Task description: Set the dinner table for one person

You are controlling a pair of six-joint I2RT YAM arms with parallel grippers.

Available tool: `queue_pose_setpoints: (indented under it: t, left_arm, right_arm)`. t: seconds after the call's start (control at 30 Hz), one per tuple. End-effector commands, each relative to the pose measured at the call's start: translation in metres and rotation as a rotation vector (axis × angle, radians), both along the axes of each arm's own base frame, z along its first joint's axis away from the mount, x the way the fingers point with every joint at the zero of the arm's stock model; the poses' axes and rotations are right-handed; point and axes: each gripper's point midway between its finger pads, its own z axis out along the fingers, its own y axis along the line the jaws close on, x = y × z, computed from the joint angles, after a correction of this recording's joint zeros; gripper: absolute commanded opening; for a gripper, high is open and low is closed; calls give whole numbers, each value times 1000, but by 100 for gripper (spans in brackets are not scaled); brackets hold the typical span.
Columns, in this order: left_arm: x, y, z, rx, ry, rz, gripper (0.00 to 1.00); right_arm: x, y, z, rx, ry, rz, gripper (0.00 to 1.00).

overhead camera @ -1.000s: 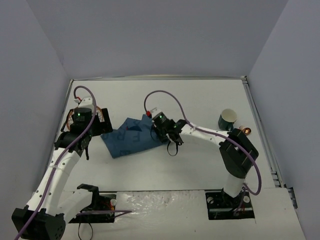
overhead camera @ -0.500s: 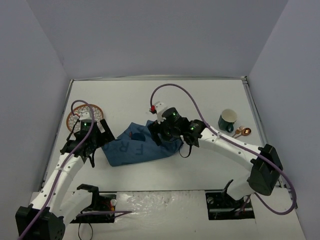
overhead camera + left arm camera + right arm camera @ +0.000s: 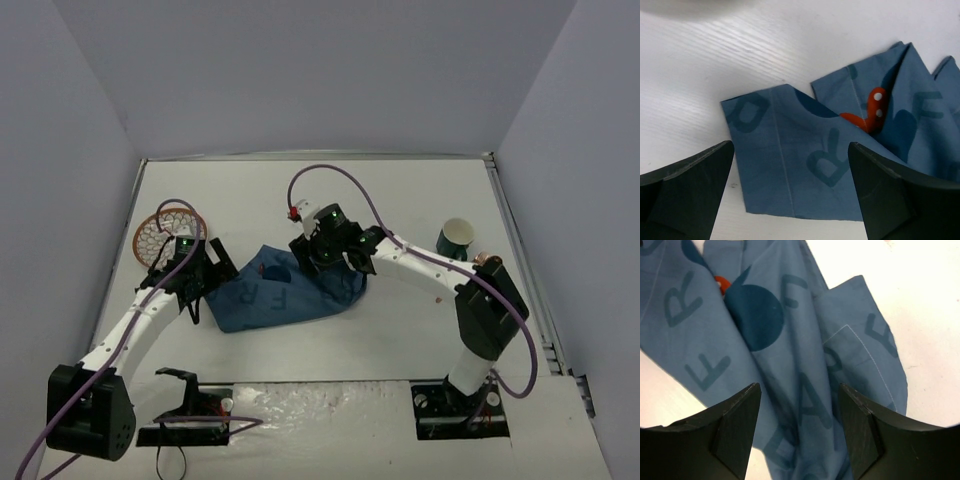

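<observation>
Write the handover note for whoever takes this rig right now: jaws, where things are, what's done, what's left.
Left gripper: jaws open and empty, over the left end of the placemat.
Right gripper: jaws apart, nothing pinched, over the placemat's rumpled right part.
Things: the placemat lies mid dinner table, rumpled and folded over itself. A round patterned plate is to its left. A green cup stands upright at the right.
Done: nothing is laid out yet.
Left: flatten the placemat, then probably set the cup and the rest around it.
</observation>
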Motion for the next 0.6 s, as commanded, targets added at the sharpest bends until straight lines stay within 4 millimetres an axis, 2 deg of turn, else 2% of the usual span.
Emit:
queue_pose_setpoints:
  t: [0.0,0.07,0.13,0.2,0.23,0.27,0.43,0.57]
  left_arm:
    - [50,-45,44,-110,-171,-167,95]
    - [61,-64,50,-135,-178,-228,94]
    - [70,-81,45,-148,-152,-276,93]
    - [77,-95,45,-156,-148,-308,92]
    - [80,-101,39,-164,-130,-320,92]
    - [81,-104,38,-172,-131,-326,91]
    - [89,-132,16,-191,-55,-389,87]
    - [87,-140,-5,-180,22,-396,84]
  right_arm:
    - [12,-22,36,86,-111,-108,60]
    - [13,-37,41,110,-121,-166,60]
    - [8,-52,54,139,-151,-213,60]
    - [2,-67,53,137,-158,-252,61]
    - [-1,-73,63,157,-178,-269,61]
    - [-2,-78,60,150,-180,-281,62]
    - [-11,-106,80,190,-248,-375,63]
    - [-15,-116,89,212,-274,-402,64]
